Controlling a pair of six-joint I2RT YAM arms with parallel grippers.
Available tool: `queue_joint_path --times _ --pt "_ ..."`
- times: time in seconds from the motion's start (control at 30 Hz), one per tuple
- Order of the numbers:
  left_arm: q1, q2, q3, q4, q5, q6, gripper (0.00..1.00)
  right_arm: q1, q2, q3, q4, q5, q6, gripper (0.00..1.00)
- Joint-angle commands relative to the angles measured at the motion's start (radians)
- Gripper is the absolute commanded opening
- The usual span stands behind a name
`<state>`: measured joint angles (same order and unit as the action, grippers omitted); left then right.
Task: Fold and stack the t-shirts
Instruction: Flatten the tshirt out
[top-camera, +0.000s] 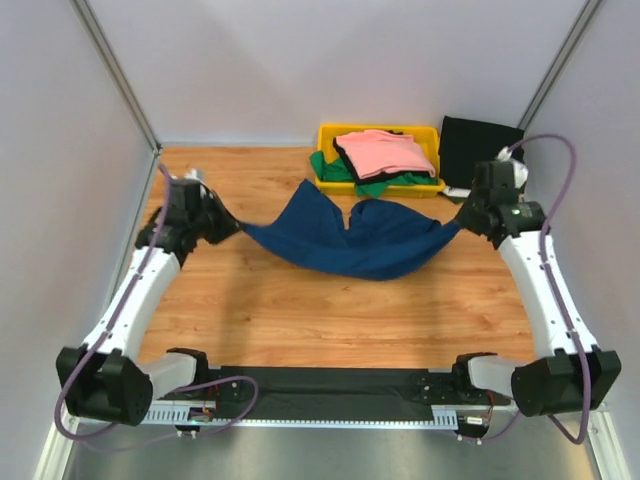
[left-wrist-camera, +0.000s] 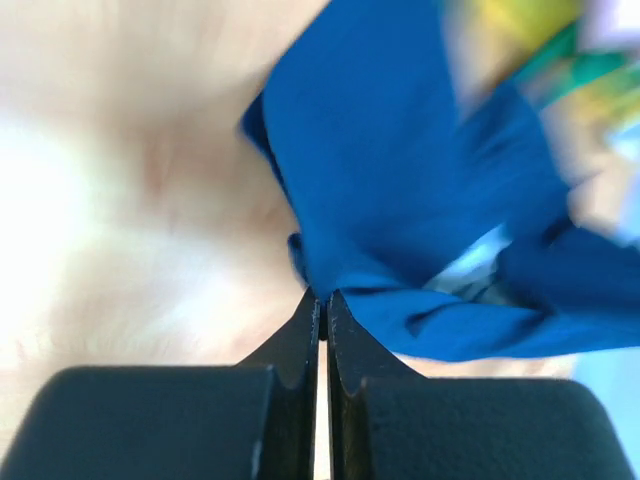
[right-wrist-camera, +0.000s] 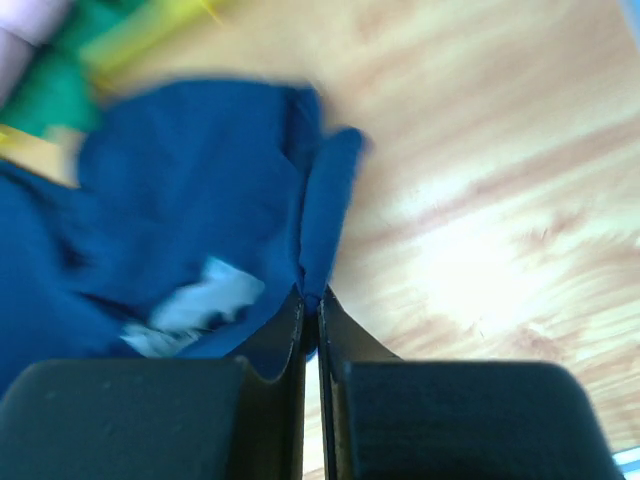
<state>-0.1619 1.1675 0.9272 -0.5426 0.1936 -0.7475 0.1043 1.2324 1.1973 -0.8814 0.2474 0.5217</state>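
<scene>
The navy blue t-shirt (top-camera: 350, 238) hangs stretched between my two grippers above the wooden table, sagging in the middle. My left gripper (top-camera: 232, 226) is shut on its left corner (left-wrist-camera: 330, 285). My right gripper (top-camera: 460, 221) is shut on its right corner (right-wrist-camera: 318, 285). A patch of white print shows in the right wrist view (right-wrist-camera: 195, 305) and in the left wrist view (left-wrist-camera: 470, 265). Pink (top-camera: 385, 152), green (top-camera: 375, 185) and black tees lie piled in the yellow bin (top-camera: 330, 135) behind.
A black cloth (top-camera: 478, 145) lies at the back right by the wall. White walls close in the table on three sides. A black strip (top-camera: 330, 385) runs along the near edge between the arm bases.
</scene>
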Motion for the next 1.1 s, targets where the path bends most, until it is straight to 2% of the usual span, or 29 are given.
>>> queue_joint_path --times 0.0,0.1,0.2,0.3,0.37,0.5,0.63,0.77,0.9,1.07 --pt "0.061 -0.094 0.256 -0.216 -0.048 0.068 0.0 -0.015 -0.1 0.292 -0.122 0.036 -0.041 0.0" --pt "0.122 -0.104 0.502 -0.33 -0.025 0.088 0.0 -0.015 -0.117 0.52 -0.227 0.069 -0.06 0.0" --pt "0.136 -0.118 0.629 -0.437 -0.028 0.124 0.0 -0.015 -0.139 0.677 -0.315 0.105 -0.065 0.0" --pt "0.137 -0.149 0.824 -0.523 -0.088 0.167 0.0 -0.015 -0.241 0.723 -0.349 0.136 -0.065 0.0" --pt "0.137 -0.183 0.889 -0.549 -0.112 0.194 0.0 -0.015 -0.298 0.731 -0.343 0.136 -0.068 0.0" --pt "0.124 -0.222 1.068 -0.612 -0.125 0.263 0.0 -0.015 -0.485 0.688 -0.28 0.049 -0.101 0.0" --pt "0.087 -0.296 1.053 -0.612 -0.224 0.295 0.0 -0.015 -0.571 0.685 -0.252 0.042 -0.114 0.01" --pt "0.088 -0.273 1.038 -0.603 -0.231 0.33 0.0 -0.015 -0.509 0.746 -0.268 0.081 -0.152 0.0" --pt "0.088 -0.088 1.119 -0.649 -0.201 0.347 0.0 -0.015 -0.343 0.72 -0.222 0.09 -0.172 0.0" --pt "0.123 0.076 1.067 -0.588 -0.158 0.352 0.0 -0.015 -0.174 0.575 -0.061 0.115 -0.169 0.0"
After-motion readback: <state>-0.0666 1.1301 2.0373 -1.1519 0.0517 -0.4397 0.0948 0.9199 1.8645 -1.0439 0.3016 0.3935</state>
